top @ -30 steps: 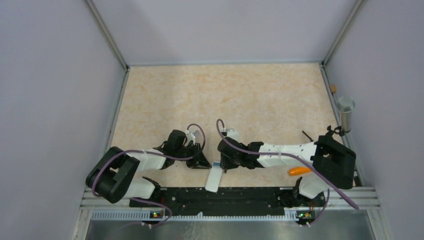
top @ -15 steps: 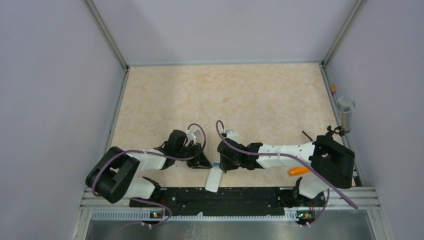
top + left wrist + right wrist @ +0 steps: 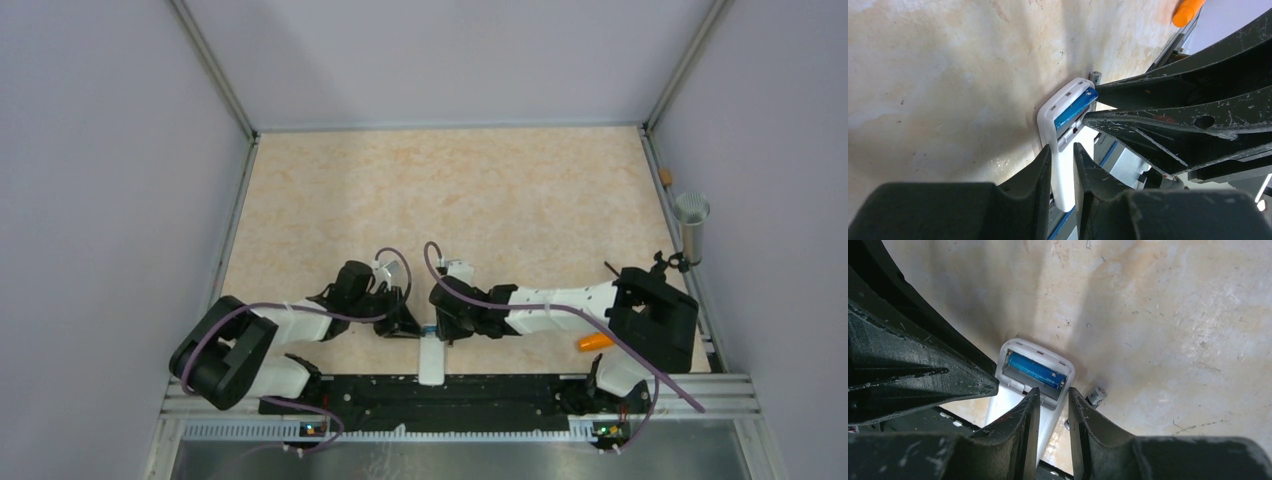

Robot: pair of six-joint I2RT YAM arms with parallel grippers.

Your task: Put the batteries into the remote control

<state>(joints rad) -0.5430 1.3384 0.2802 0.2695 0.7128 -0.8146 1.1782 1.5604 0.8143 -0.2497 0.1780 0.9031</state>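
Remote control (image 3: 432, 358), blue battery (image 3: 1037, 371) inside, lying by left gripper (image 3: 1063, 148); right gripper (image 3: 1053, 391) slightly apart.

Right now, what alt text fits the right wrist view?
A blue battery sits in the open compartment of the white remote control on a beige table. The right gripper fills the foreground just below it; a second battery lies alongside.

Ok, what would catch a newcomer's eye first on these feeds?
The bright blue battery seated in the open compartment of the small white rectangular remote control, which lies at the table's near edge. Next, a tiny dark battery with a silver end lying loose beside the remote's top corner, and the orange tapered object by the right arm.
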